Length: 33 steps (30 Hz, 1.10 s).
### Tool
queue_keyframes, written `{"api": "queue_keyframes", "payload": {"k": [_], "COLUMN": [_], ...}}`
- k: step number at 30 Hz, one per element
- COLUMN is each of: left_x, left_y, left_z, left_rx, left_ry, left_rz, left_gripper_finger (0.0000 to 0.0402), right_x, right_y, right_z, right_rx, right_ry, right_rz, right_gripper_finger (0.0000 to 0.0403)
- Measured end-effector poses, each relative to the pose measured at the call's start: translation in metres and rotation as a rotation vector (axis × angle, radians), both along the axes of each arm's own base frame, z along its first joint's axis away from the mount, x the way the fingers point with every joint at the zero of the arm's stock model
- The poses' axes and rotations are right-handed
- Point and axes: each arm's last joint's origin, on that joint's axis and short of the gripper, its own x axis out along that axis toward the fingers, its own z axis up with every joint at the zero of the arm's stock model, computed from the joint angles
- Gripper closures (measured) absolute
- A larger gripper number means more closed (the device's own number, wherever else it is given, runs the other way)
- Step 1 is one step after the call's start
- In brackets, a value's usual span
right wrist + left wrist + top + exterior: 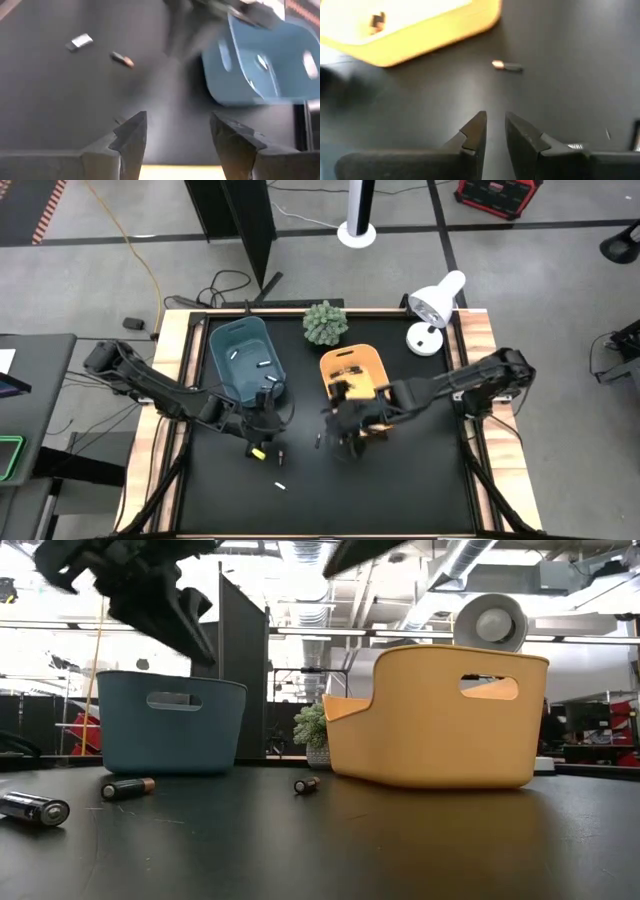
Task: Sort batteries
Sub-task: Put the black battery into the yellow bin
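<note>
Several pale batteries [252,357] already lie in the blue bin [225,340] beside the left gripper [262,423], slightly open and empty, while the right gripper [348,432], wide open and empty, hangs near loose batteries [281,485] on the black table [400,490].

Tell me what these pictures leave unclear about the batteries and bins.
- Orange bin: in the high view the right pincer and its arm cover its near end; in the low view its wall hides whatever is inside.
- Blue bin: the low view's wall hides its contents too.
- Batteries on the table: too small in the high view to read any type.
- Left pincer: the high view is too cluttered to show it clearly.
</note>
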Motion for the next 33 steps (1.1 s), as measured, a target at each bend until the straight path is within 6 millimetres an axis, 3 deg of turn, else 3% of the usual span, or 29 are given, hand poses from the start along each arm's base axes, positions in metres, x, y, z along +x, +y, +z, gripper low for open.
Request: {"api": "queue_keyframes", "payload": {"k": [6,12,22,33], "left_x": [-0.012,-0.025,-0.029,-0.030], "left_y": [0.008,0.006,0.006,0.006], "left_z": [0.021,0.028,0.025,0.025], "left_rx": [-0.022,-0.038,-0.034,-0.032], "left_ry": [-0.076,-0.061,-0.025,-0.022], "left_rz": [0.099,0.095,0.109,0.110], "left_gripper_finger": [0.0341,0.0343,0.0343,0.0343], "right_x": [0.008,0.036,0.079,0.100], "right_y": [0.024,0.037,0.034,0.033], "right_z": [-0.007,-0.030,-0.071,-0.126], "right_rx": [0.005,-0.028,-0.105,-0.159], "right_ry": [-0.001,0.117,0.410,0.619], "right_rz": [0.057,0.102,0.189,0.266], "right_gripper_finger": [0.0174,0.0175,0.0175,0.0200]}}
